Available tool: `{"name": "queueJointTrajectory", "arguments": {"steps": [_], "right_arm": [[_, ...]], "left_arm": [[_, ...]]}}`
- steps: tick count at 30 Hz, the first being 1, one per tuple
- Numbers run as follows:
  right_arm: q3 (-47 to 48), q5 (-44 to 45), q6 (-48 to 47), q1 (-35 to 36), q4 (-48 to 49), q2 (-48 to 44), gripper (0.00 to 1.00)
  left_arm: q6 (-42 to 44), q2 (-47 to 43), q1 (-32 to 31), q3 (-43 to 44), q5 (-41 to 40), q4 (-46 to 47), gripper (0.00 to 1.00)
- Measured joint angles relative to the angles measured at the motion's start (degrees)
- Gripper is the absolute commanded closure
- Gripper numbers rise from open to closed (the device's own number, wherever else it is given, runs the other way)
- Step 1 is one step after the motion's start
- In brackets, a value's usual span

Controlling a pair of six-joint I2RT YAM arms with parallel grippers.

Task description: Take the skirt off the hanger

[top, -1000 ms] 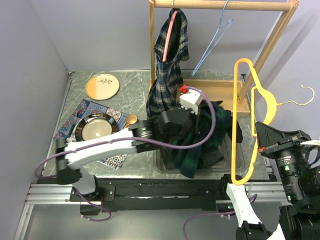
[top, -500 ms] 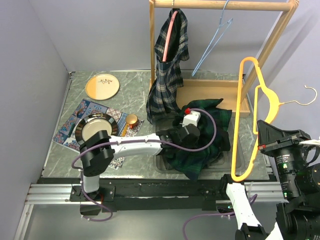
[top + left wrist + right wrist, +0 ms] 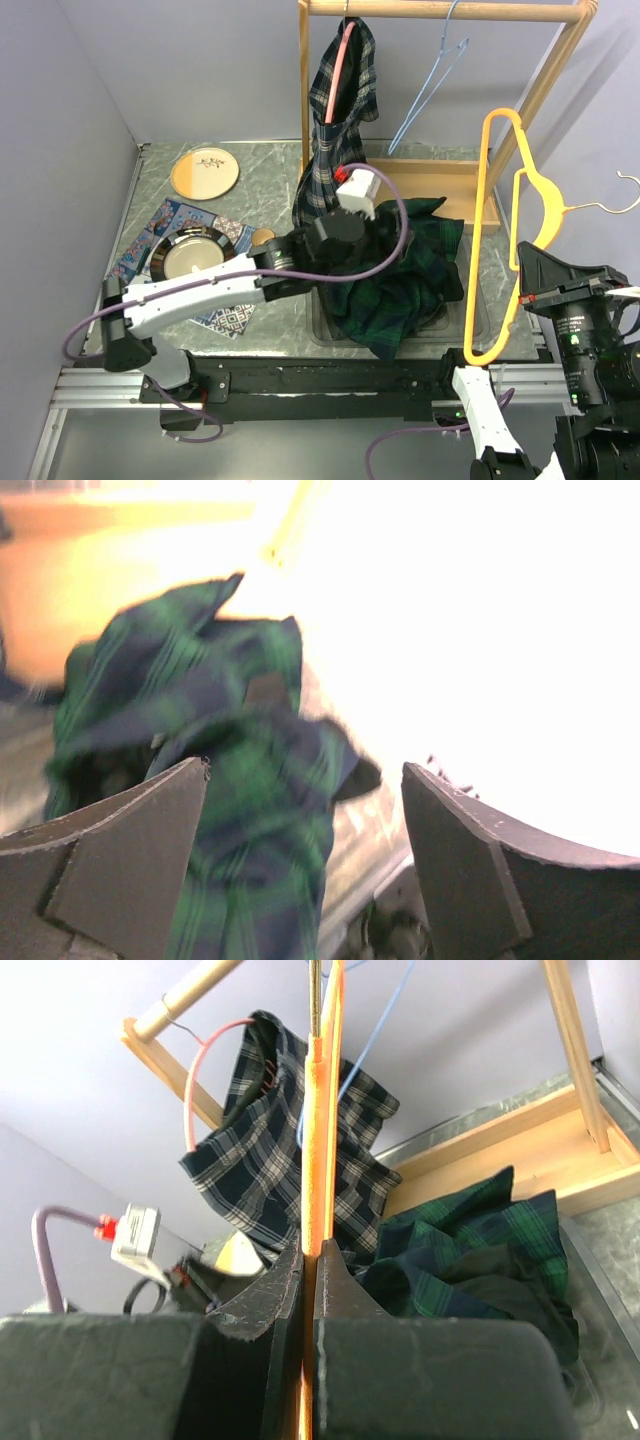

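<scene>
The left gripper (image 3: 305, 780), spread and empty above the green skirt (image 3: 400, 290) heaped in the clear bin (image 3: 479, 305), could drag loose cloth out with its trailing cable (image 3: 404, 218), having risen off the fabric since half a second ago, while the right gripper (image 3: 308, 1260) pinches the bare orange hanger (image 3: 476, 250).

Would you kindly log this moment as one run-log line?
left gripper: open over green skirt | right gripper: shut on orange hanger | orange hanger bare
</scene>
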Motion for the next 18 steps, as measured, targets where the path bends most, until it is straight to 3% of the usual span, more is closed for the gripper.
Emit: {"name": "queueJointTrajectory", "arguments": {"steps": [9,11,15,18], "right_arm": [[0.39,-0.26,0.31,0.09,0.79,-0.24,1.00],[0.59,-0.24,0.28,0.28,0.90,-0.24,1.00],[0.74,-0.22,0.13,0.35,1.16,-0.22,1.00],[0.42,-0.24,0.11,0.37,1.31,-0.24,1.00]], "left_arm": [[2.64,20.72,3.72,8.41,7.56,6.05,0.30],[1.09,24.46,4.07,4.92,9.25,8.00,0.31],[-2.60,25.66,3.19,-10.16,10.01,13.18,0.29],[-4.09,25.66,1.70,-12.63,7.34,13.73,0.26]]}}
